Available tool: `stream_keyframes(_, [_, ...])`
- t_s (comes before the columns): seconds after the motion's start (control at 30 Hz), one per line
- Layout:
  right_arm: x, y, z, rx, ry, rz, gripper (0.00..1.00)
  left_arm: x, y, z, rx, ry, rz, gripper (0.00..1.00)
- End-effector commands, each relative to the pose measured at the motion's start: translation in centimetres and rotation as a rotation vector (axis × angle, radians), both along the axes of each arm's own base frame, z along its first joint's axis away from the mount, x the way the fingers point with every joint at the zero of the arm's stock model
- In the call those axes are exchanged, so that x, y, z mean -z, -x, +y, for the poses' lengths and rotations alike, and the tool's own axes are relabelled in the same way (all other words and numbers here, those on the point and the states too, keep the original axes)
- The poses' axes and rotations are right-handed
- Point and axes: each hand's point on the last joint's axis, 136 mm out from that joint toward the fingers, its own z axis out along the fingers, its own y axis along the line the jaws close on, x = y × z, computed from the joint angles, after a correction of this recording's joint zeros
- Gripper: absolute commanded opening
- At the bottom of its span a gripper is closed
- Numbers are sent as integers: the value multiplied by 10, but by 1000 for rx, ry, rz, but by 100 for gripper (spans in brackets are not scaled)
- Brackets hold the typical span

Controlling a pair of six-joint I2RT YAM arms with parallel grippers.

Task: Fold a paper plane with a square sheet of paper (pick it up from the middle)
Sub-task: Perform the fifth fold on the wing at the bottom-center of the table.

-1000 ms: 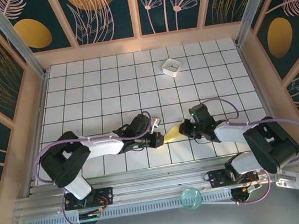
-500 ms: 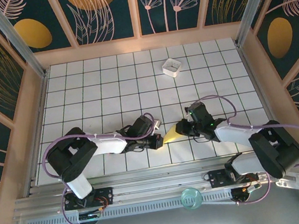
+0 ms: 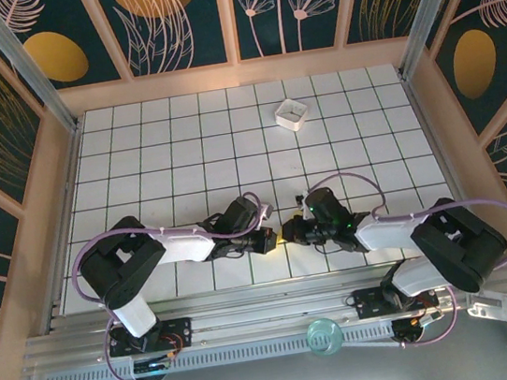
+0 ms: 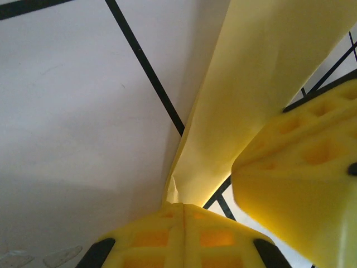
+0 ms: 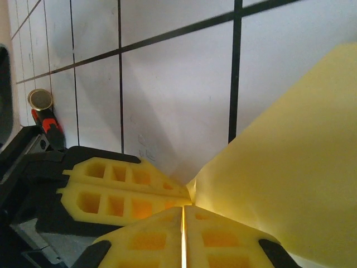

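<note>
Left tool (image 4: 183, 209) and right tool (image 5: 183, 211), each pinched shut on the folded yellow paper plane (image 4: 262, 84).

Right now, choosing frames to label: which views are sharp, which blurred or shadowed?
Top external: sharp, evenly lit, folded yellow paper tiny. Left wrist: paper close and soft, table shadowed at the bottom. Right wrist: grid lines crisp, paper edge soft.

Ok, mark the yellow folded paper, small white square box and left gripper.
Yellow folded paper (image 4: 268, 67): left wrist view, flat face.
Small white square box (image 3: 291, 114): top view, centre.
Left gripper (image 4: 182, 209): left wrist view, between fingertips.
</note>
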Motion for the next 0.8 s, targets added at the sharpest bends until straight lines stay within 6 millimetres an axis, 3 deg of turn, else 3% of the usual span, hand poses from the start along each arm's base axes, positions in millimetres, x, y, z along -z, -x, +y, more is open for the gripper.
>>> stream_keyframes(0.0, [5,6,4,15,-31,31,9,37,11,29,-17,-143,53,0])
stream_keyframes(0.23, [23,11,-1,59,-5,89,7,38,11,31,-16,-154,49,0])
stream_keyframes(0.53, [44,-2,-42,180,129,145,6,47,17,39,3,-191,56,0])
stream_keyframes(0.77, [46,-10,-64,254,135,191,5,50,19,44,10,-210,54,0])
